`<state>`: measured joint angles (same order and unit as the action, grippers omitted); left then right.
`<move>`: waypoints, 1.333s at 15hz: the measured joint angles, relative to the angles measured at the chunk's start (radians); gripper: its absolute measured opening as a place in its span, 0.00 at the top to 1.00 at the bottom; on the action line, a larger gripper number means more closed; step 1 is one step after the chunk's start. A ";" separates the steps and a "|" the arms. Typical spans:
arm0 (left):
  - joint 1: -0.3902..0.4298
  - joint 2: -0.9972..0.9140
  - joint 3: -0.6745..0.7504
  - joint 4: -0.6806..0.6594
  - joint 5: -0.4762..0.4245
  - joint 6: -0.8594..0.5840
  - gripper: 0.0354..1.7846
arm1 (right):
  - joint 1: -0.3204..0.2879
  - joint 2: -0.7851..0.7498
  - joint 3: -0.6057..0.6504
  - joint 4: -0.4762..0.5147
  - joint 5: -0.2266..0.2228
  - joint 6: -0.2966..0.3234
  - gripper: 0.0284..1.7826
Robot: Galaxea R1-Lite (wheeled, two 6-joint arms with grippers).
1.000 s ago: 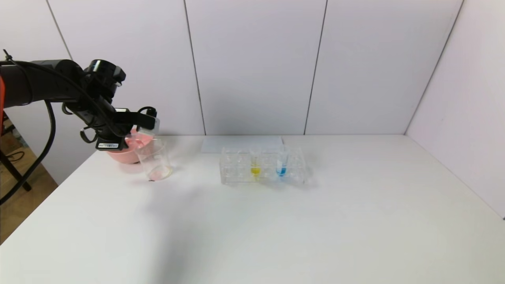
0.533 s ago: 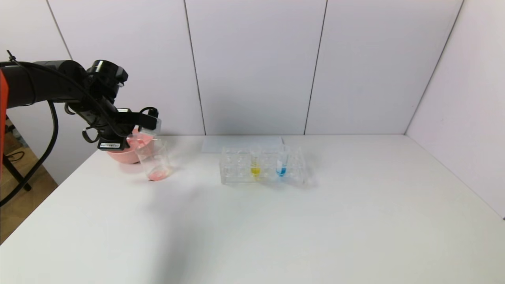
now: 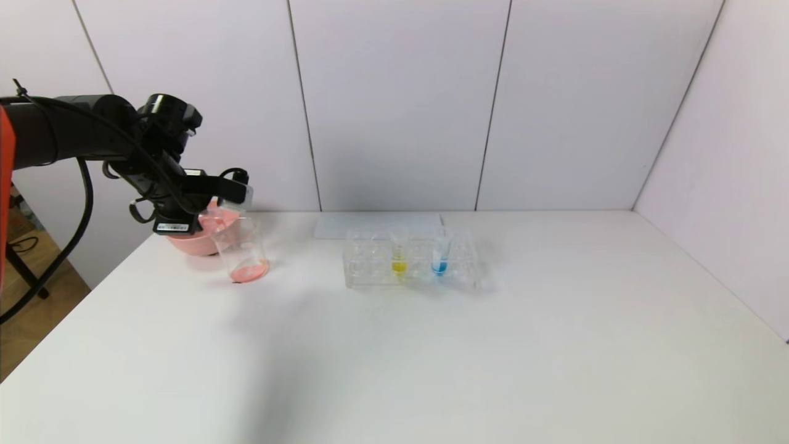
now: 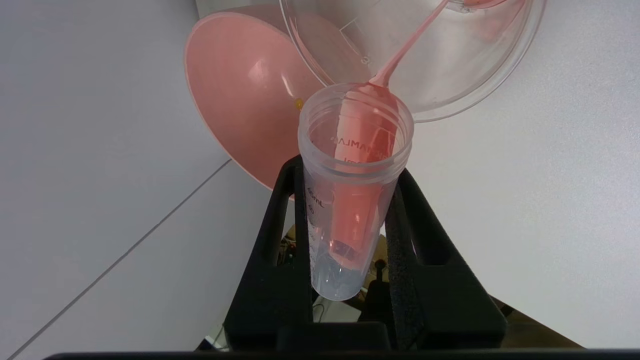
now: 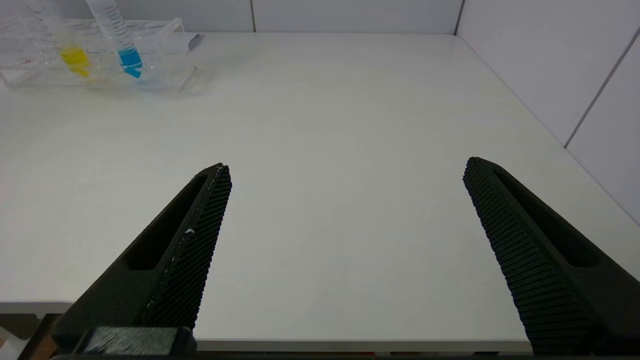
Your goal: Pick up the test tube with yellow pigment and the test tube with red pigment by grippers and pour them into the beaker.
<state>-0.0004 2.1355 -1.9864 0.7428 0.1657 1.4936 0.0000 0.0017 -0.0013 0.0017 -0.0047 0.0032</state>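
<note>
My left gripper (image 3: 233,192) is shut on the test tube with red pigment (image 3: 243,197) and holds it tipped, mouth down, over the beaker (image 3: 242,245) at the table's far left. In the left wrist view the tube (image 4: 350,210) sits between the gripper's (image 4: 349,172) black fingers, and a thin red stream runs from its lip into the beaker (image 4: 480,75). Red liquid pools on the beaker's bottom. The test tube with yellow pigment (image 3: 399,254) stands upright in the clear rack (image 3: 370,271). My right gripper (image 5: 346,165) is open and holds nothing, low over the table's near edge.
A pink bowl (image 3: 188,242) stands right behind the beaker, close under my left arm. A blue-tipped tube (image 3: 439,255) stands in the rack to the right of the yellow one. A pale flat sheet (image 3: 377,225) lies behind the rack. Walls close off the back and right.
The red pool at the beaker's bottom has grown. My left gripper has hardly moved and still holds the tube tipped. The right arm has not moved.
</note>
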 joint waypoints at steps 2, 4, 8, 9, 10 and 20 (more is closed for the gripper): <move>-0.005 0.000 0.000 0.000 0.001 -0.002 0.77 | 0.000 0.000 0.000 0.000 0.000 0.000 0.05; -0.007 0.000 0.000 -0.005 0.002 -0.003 0.77 | 0.000 0.000 0.000 0.000 0.000 0.000 0.05; -0.008 0.000 0.000 -0.006 0.002 -0.003 0.77 | 0.000 0.000 0.000 0.000 0.000 0.000 0.05; -0.009 -0.001 0.000 -0.006 0.002 -0.003 0.77 | 0.000 0.000 0.000 0.000 0.000 0.000 0.05; -0.009 -0.001 0.000 -0.006 0.002 -0.003 0.77 | 0.000 0.000 0.000 0.000 0.001 0.000 0.05; -0.016 -0.001 0.000 -0.012 0.023 -0.002 0.77 | 0.000 0.000 0.000 0.000 0.000 0.000 0.05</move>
<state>-0.0168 2.1340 -1.9864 0.7306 0.1885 1.4913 0.0000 0.0017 -0.0013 0.0017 -0.0047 0.0032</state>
